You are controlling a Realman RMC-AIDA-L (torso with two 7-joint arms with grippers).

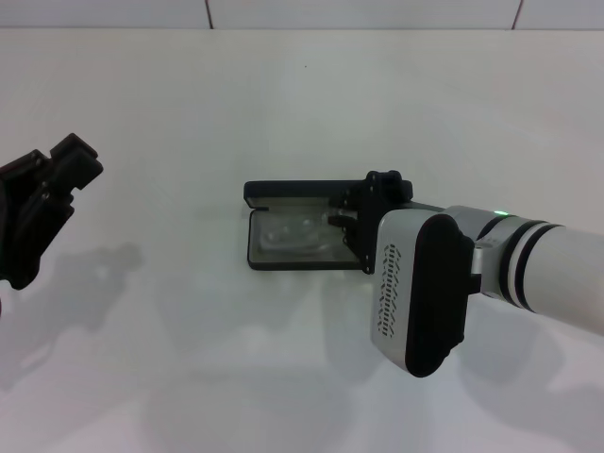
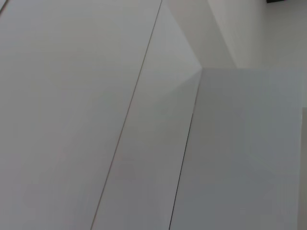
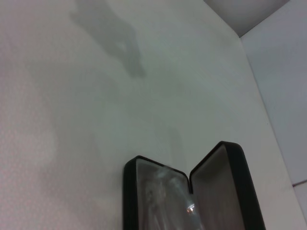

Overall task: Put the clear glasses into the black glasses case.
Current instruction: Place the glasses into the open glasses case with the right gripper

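Right gripper (image 1: pixel 347 226) sits over the right end of the black glasses case (image 1: pixel 283 193) in the head view, its dark fingers down at the open tray; whether they are spread or closed, or pinching anything, cannot be told from here, since the white wrist housing and the fingers themselves cover that end. The case lies open on a plain white table (image 1: pixel 189 113), lid raised toward the back, and the clear glasses (image 1: pixel 293 236) lie inside the grey-lined tray as a faint pale outline. Left gripper (image 1: pixel 66 170) hangs at the left edge, well apart from the case, only partly in frame, and its opening cannot be judged. A tiled white wall runs along the far edge of the table.

From the left wrist, only pale wall panels with thin dark seams and a corner fold show.

From the right wrist, the case (image 3: pixel 230 191) is cut off by the frame edge, lid standing open beside the tray; the glasses (image 3: pixel 163 196) are hard to make out, a few glints on the lining. Soft shadows fall across the table (image 3: pixel 72 120). No lettering can be read in any view.
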